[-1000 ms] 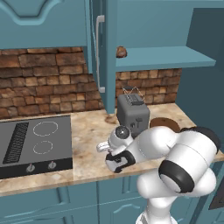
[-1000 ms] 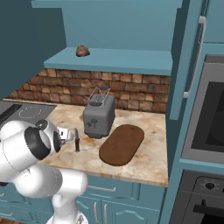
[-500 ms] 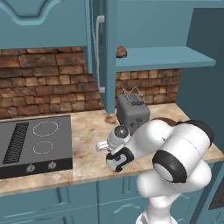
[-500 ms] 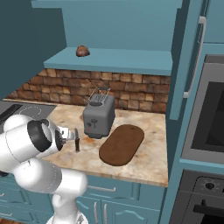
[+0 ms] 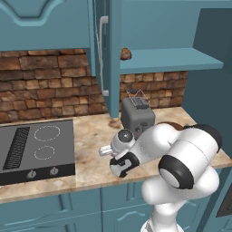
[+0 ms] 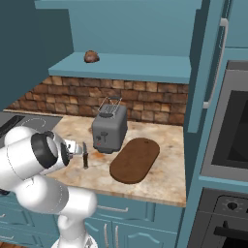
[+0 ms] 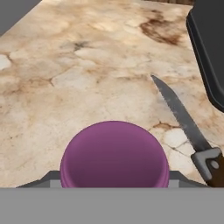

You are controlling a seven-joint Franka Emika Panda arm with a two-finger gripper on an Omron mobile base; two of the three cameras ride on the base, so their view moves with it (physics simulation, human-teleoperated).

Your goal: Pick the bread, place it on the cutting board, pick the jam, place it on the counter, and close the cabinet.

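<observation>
The purple jam sits at the bottom of the hand view, with my gripper shut on it and a dark finger showing on either side. Below it lies the marbled counter. In the left base view my gripper hangs low over the counter, in front of the toaster. The bread rests on the open cabinet's shelf. The cabinet door stands open. The dark oval cutting board lies bare, right of the toaster.
A grey toaster stands behind the hand. A serrated knife lies on the counter just beside the jar. The black stovetop is to the left and an oven to the right.
The arm's elbow has swung a little to the left. The hand has stayed at about the same low spot in front of the toaster.
</observation>
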